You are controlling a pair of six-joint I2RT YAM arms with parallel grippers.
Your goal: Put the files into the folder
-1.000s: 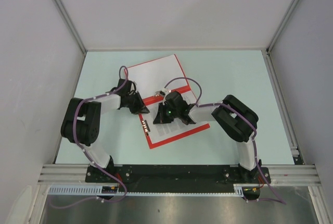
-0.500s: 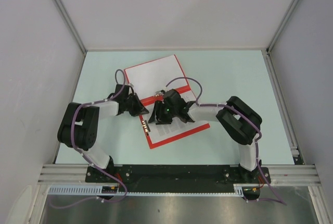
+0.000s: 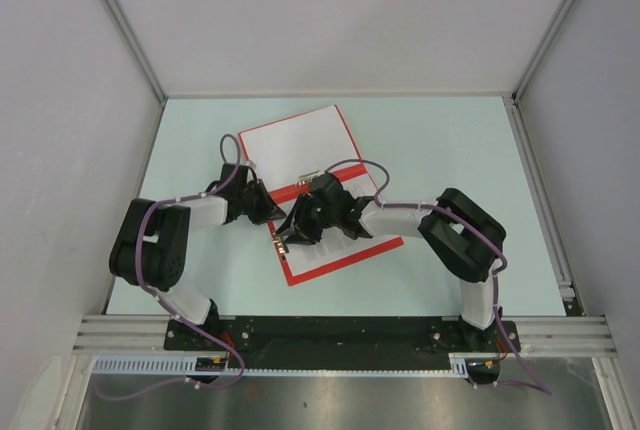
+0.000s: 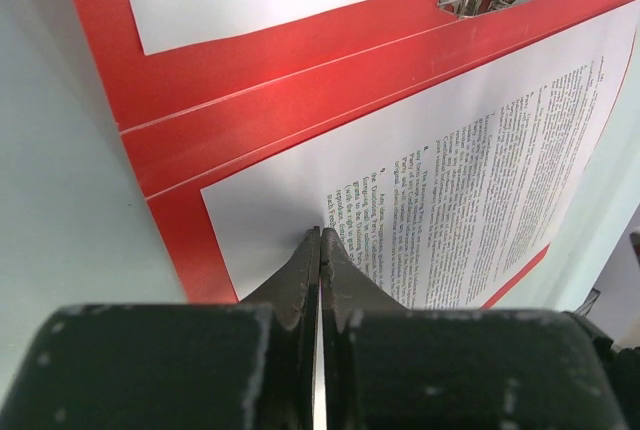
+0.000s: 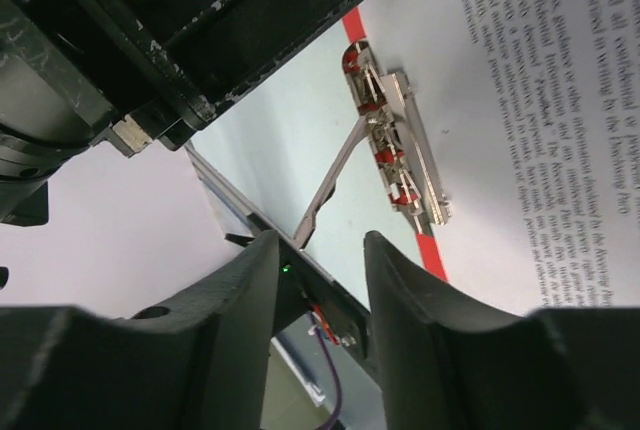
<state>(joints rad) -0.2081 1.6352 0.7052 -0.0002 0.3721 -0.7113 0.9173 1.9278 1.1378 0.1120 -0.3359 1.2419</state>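
Jaws closed, the left gripper (image 4: 320, 235) is touching the files (image 4: 480, 180) at the folder's (image 4: 200, 120) 9 o'clock, while the right gripper (image 5: 320, 250) is hovering open-jawed above the 7 o'clock clip (image 5: 400, 140).

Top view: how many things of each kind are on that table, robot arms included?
Red folder: 1
Metal clips: 2
White sheets showing: 2, one blank, one printed
Robot arms: 2, left and right
Total: 7
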